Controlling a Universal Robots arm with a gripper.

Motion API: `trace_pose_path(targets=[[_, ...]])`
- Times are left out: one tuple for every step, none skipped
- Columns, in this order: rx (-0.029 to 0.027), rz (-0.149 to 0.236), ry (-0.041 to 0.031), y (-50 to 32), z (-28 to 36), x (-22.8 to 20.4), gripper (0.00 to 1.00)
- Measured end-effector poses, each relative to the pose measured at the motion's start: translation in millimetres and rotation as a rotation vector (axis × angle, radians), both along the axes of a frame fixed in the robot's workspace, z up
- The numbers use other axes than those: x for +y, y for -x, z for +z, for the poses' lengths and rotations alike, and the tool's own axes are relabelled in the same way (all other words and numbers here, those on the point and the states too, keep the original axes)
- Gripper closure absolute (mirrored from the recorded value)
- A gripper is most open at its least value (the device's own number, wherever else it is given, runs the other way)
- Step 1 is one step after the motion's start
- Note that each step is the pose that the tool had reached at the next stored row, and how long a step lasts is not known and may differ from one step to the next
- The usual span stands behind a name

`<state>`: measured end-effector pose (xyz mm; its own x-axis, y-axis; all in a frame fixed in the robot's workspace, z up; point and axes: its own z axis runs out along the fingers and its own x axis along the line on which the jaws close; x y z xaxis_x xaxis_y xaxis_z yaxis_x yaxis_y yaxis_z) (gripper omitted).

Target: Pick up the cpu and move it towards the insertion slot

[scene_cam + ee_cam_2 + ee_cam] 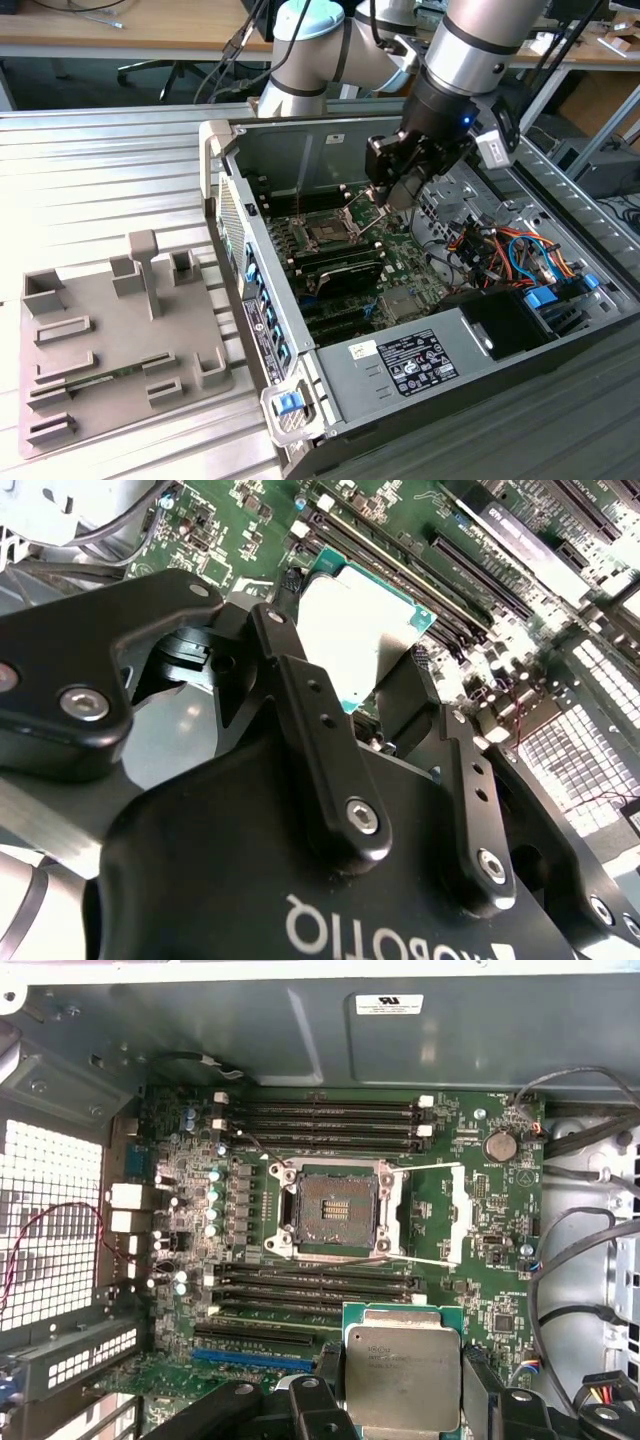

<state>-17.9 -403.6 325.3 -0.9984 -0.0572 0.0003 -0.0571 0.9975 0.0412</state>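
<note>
CPU (402,1370) sits clamped between the gripper's (400,1385) 2 black fingers (478,1385), and I see it held in the air above the green motherboard (480,1210), its pale metal top facing the first wrist view. In the second wrist view the same chip (350,640) shows bright between the finger pads, with its teal edge visible. From the exterior view, my arm (470,50) reaches down into the open computer case (300,140), the gripper (395,190) hanging just above the board and near the insertion slot (327,235). That slot (333,1210) lies open, dark inside its silver frame, with the wire bracket swung out; the chip looks off to one side of it, though I can't judge the height well. Outside the case, the grey tray (110,340) rests on the ribbed table (100,170).
</note>
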Motion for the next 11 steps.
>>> trace_pose_path(targets=[[0.0000, 0.000, 0.0000, 0.0, -0.2, 1.0, 0.45], [0.0000, 0.000, 0.0001, 0.0, -0.4, 2.6, 0.45], [0.0000, 0.000, 0.0001, 0.0, -0.5, 3.8, 0.45], [0.0000, 0.000, -0.0001, 0.0, -0.9, 6.8, 0.45], [0.0000, 0.000, 0.0001, 0.0, -0.9, 8.7, 0.45], [0.0001, 0.000, 0.0002, 0.0, -1.0, 11.3, 0.45], [0.0000, 0.000, 0.0000, 0.0, -1.3, 14.6, 0.45], [0.0000, 0.000, 0.0000, 0.0, -1.4, 16.7, 0.45], [0.0000, 0.000, 0.0001, 0.0, -1.5, 18.1, 0.45], [0.0000, 0.000, 0.0000, 0.0, -1.6, 19.2, 0.45], [0.0000, 0.000, 0.0001, 0.0, -1.7, 20.5, 0.45]])
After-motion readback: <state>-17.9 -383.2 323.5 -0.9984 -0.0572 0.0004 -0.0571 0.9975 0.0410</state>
